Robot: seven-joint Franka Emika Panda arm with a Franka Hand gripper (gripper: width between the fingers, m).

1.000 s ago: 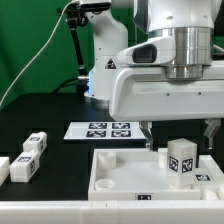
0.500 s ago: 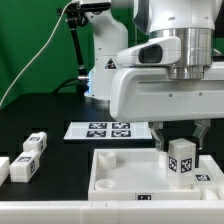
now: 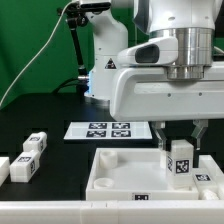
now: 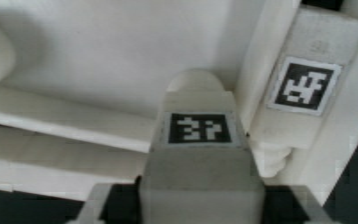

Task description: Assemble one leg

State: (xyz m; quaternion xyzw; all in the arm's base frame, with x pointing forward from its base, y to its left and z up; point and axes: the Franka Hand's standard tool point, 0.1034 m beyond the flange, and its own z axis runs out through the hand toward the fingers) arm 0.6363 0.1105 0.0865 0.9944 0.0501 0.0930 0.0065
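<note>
Leg [image 3: 181, 160] stands upright on the large white panel [image 3: 120, 170], at the panel's corner toward the exterior view's right, its tagged face turned to the camera. Straddling it is the hand [image 3: 180, 137]: one dark finger shows just beside the block on the exterior view's left and another on the right, both reaching down around its upper part. The fingers have closed on the block and grip it. In the wrist view the leg [image 4: 297, 85] appears as a white block with a black-and-white tag, and another white block [image 4: 202, 125] carrying its own small tag lies close alongside it; only the hand's fingertips show at the bottom of that picture, with the panel's [image 4: 51, 110] raised rims behind.

The panel is a shallow rimmed tray lying flat on the black counter [image 3: 60, 150]; a round hole [image 3: 108, 183] shows near its front corner on the exterior view's left, and apart from the leg its recessed floor holds nothing visible.

Behind the panel the marker board [image 3: 108, 129] lies flat on the counter. Well apart, at the exterior view's left, loose legs [image 3: 30, 152] lie in a row on the counter.
</note>
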